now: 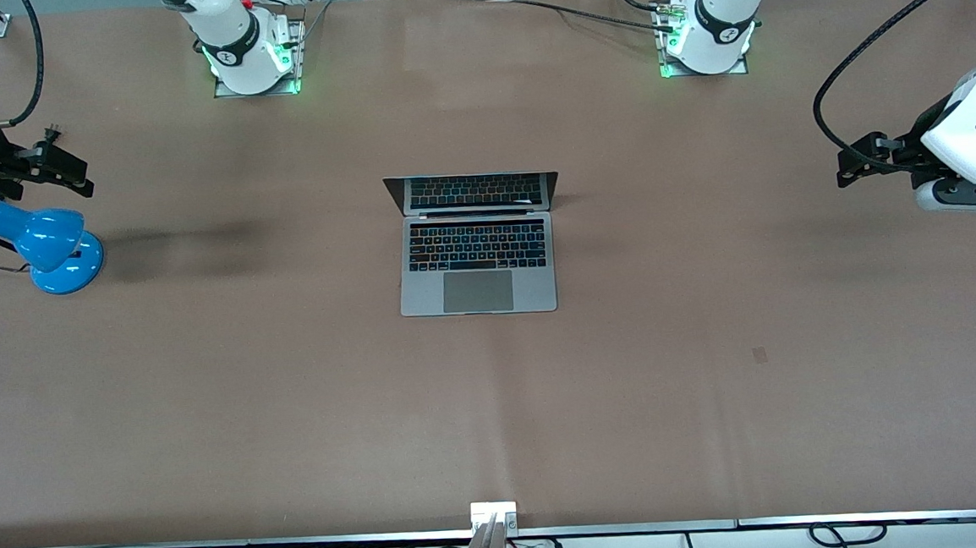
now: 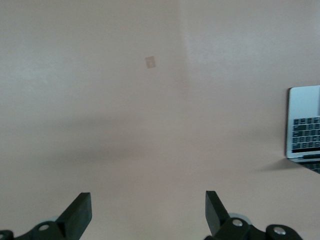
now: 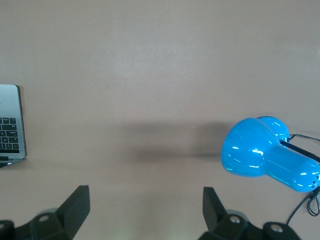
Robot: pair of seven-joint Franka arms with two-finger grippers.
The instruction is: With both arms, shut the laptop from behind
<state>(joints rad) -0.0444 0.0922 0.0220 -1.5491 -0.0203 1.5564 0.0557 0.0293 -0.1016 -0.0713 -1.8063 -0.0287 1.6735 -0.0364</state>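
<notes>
A: Where does the slim space-grey metal laptop [image 1: 476, 242] sit?

B: About midway along the brown paper-covered bench [image 1: 716, 396], somewhat closer to the edge where the arm bases stand than to the front-camera edge. It is open: the black keyboard and large trackpad face up, the trackpad toward the front-camera edge, and the dark screen stands up on the side of the bases, mirroring the keys.

A: And the left end effector [image 1: 858, 162]?

B: It hangs in the air over the bench edge at the left arm's end, well apart from the laptop. In the left wrist view its two black fingers [image 2: 79, 212] are spread wide with only bare bench between them, holding nothing. A corner of the laptop [image 2: 305, 127] shows at that picture's border.

A: The right end effector [image 1: 62, 169]?

B: Over the edge at the right arm's end, also well apart from the laptop. Its fingers [image 3: 75, 205] stand wide apart too, and empty.

A: Anything else on the bench?

B: A glossy blue desk lamp with a round base [image 1: 50, 248], near the right arm's end edge, just beside the right end effector. A thin black cord runs from it.
</notes>
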